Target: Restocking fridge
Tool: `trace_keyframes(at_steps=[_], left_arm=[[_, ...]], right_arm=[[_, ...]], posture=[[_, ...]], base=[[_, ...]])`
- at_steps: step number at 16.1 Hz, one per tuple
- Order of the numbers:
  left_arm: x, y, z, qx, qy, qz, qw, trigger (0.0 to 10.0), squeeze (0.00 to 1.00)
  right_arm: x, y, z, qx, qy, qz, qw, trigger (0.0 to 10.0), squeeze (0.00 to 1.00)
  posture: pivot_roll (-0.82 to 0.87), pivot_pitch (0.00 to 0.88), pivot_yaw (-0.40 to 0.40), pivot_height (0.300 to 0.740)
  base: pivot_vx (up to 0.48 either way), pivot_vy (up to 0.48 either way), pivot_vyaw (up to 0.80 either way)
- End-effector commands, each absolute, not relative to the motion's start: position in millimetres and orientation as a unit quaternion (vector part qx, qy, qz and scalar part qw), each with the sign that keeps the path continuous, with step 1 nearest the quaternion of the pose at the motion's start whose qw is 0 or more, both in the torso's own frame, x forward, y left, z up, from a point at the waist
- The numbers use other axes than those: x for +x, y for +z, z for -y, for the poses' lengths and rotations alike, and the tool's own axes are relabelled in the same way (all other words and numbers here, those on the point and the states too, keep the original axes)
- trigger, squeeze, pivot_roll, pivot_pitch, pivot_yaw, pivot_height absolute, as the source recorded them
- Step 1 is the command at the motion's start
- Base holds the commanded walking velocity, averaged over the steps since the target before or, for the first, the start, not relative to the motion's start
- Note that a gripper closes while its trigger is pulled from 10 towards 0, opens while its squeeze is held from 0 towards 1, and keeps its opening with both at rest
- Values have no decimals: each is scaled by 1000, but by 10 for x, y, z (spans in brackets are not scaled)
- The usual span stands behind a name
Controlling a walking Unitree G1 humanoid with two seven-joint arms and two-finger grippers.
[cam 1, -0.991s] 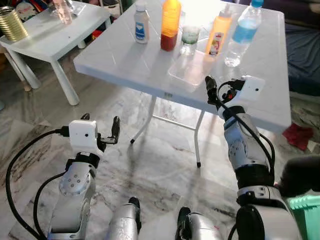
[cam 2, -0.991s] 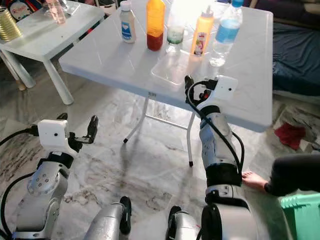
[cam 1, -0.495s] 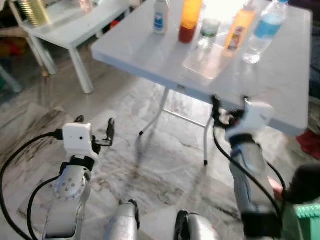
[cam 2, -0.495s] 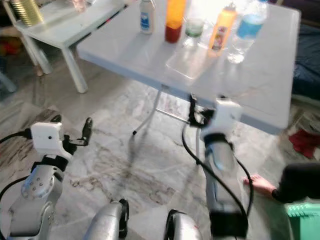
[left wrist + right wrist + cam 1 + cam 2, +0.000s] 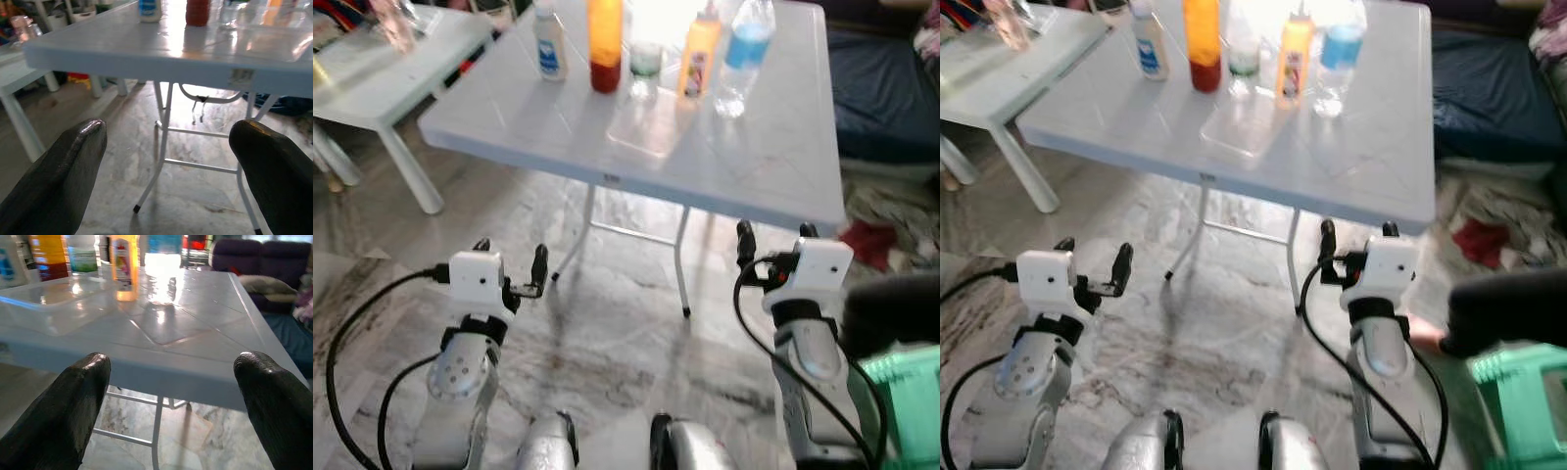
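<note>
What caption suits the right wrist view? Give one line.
Open right gripper faces the white table holding a clear container.

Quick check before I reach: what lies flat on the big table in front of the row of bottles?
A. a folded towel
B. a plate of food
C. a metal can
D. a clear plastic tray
D: a clear tray lies on the table just in front of the bottles, empty as far as can be seen.

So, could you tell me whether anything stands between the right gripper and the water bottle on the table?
Nothing visible does. The right gripper hangs open slightly above and in front of the table's near edge, and the water bottle stands toward the far side with bare tabletop before it. The clear container lies off to its left.
</note>
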State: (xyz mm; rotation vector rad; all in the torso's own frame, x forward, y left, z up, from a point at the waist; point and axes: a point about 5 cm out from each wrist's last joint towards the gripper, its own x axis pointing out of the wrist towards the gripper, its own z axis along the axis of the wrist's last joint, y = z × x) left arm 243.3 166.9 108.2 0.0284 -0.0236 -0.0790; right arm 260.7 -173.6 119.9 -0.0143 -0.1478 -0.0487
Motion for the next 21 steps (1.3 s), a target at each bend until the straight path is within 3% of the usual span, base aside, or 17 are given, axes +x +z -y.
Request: trace_keyframes(at_steps=[1,7,14,21], left_arm=[[2406,1003,-1691,17,-35,-2,999,10000,0],[2466,929,-1751,16,-18,-15,1000,10000,0],[2467,948,-1699,23,-35,-1,999,10000,0],[2589,1036,-1706,32,-21,25,999,10000,0]], right_arm=[[2572,1234,1702,-15,-17,82,996,10000,0],[2524,1236,1693,-29,-21,75,997,10000,0],[2521,1241,1689,-29,-27,72,997,10000,0],[2568,1259,1661,-38,-12,76,996,10000,0]], posture=[[118,81,14,740],[118,70,12,740],[118,86,20,740],[131,91,-4,740]], base=[[0,0,0],[0,0,0],[410,0,-414],[228,354,0]])
